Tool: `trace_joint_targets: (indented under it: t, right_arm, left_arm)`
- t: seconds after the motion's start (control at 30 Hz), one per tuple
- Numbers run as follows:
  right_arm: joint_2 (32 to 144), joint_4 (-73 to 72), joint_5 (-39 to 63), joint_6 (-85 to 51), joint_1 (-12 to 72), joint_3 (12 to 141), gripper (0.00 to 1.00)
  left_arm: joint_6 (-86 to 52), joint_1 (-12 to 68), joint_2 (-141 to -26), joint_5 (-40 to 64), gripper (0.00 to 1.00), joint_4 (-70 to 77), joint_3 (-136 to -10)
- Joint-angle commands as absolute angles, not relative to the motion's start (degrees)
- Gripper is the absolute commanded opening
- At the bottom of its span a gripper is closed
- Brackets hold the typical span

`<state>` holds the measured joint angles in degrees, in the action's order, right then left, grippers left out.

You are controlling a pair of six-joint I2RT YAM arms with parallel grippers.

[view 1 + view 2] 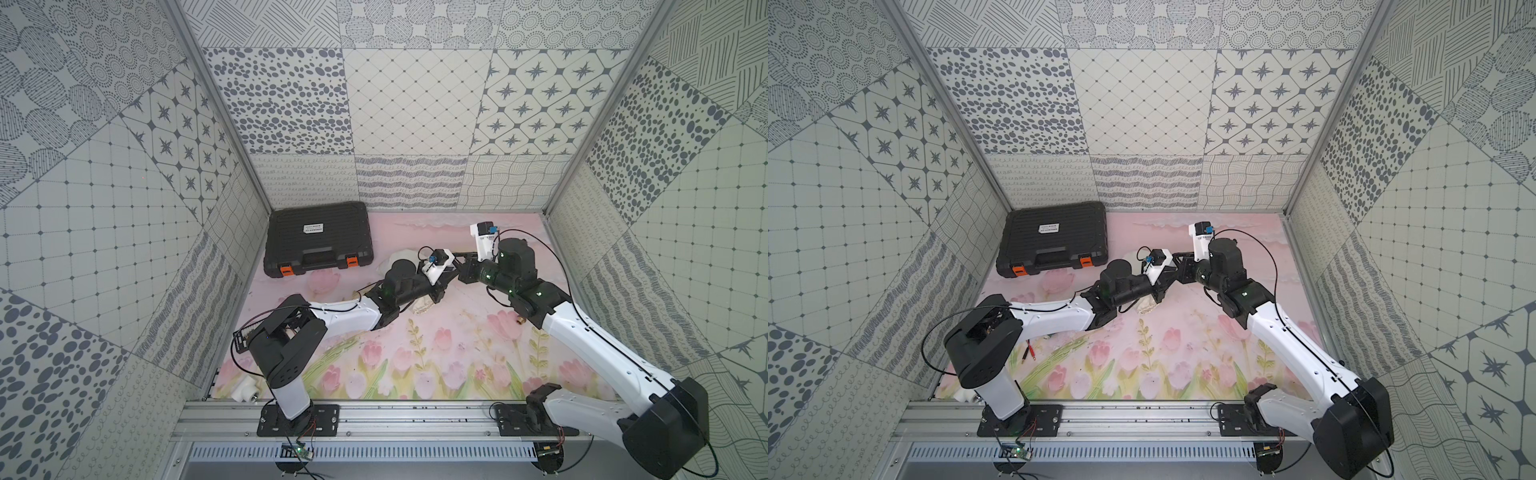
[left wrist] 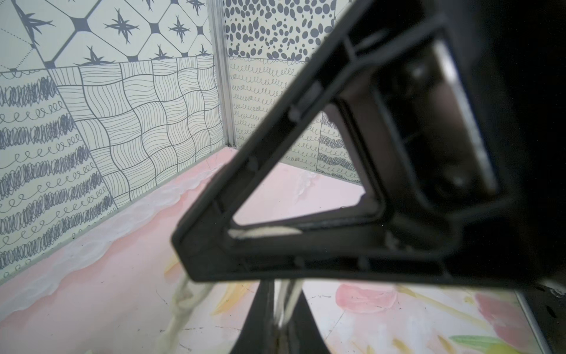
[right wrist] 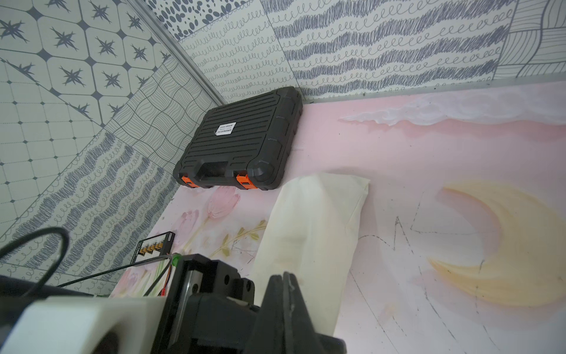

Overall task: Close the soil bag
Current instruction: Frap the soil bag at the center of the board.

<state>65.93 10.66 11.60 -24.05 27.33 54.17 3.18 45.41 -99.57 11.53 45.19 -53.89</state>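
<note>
"Cream cloth is all both top views give of the bag (image 1: 392, 258) — one patch just beside the case (image 1: 318, 239), another under the left arm (image 1: 353, 311)," says Mara. "The right arm (image 1: 582, 328) reaches in from the other side, and the wrists nearly touch above it."

"And the tools?" asks Joss.

"Left wrist view: the left gripper (image 2: 284, 325) has its jaws drawn close on a pale cord (image 2: 286, 302), pinching it as far as the blur allows. The right gripper (image 2: 191, 263) sits side-on before the lens, and a second cord (image 2: 183, 303) seems to drop from under its tip."

"Right wrist view?"

"Its jaws are pressed together, with a pale sliver in the seam. Beyond them the bag lies on the mat (image 3: 459, 147), running from the case's corner toward the jaws. Its mouth is hidden."

"So how should the robot pull?"

"Apart," Mara judges, "each gripper straight away from the other, low and slow — so the mouth gathers and the bag doesn't drag. Thin cords slip, so it should ease off if one slides."
</note>
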Motion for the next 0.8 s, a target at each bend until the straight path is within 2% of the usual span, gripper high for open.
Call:
trace_joint_targets:
  t: [0.0, 0.23, 0.5, 0.63, 0.77]
  right_arm:
    - [64.4, 4.5, 8.1, -24.5, 25.8, 57.7, 0.0]
    - [65.8, 0.2, 6.9, -25.8, 23.9, 61.6, 0.0]
    - [64.9, -0.4, 4.5, -26.4, 21.6, 64.3, 0.0]
    - [63.4, -0.4, 2.6, -27.3, 19.4, 64.0, 0.0]
    - [62.7, -0.6, 2.4, -29.0, 17.1, 62.3, 0.0]
  left_arm:
    - [1.5, 46.0, -98.7, 14.4, 0.1, 38.7, -48.0]
    - [3.9, 49.1, -94.5, 6.0, 0.14, 17.9, -45.0]
    - [1.0, 49.6, -97.1, -4.9, 0.16, -1.0, -46.0]
    - [-2.7, 49.6, -96.0, -11.3, 0.16, -4.7, -44.6]
    - [-5.0, 49.4, -93.3, -12.5, 0.16, -5.7, -43.4]
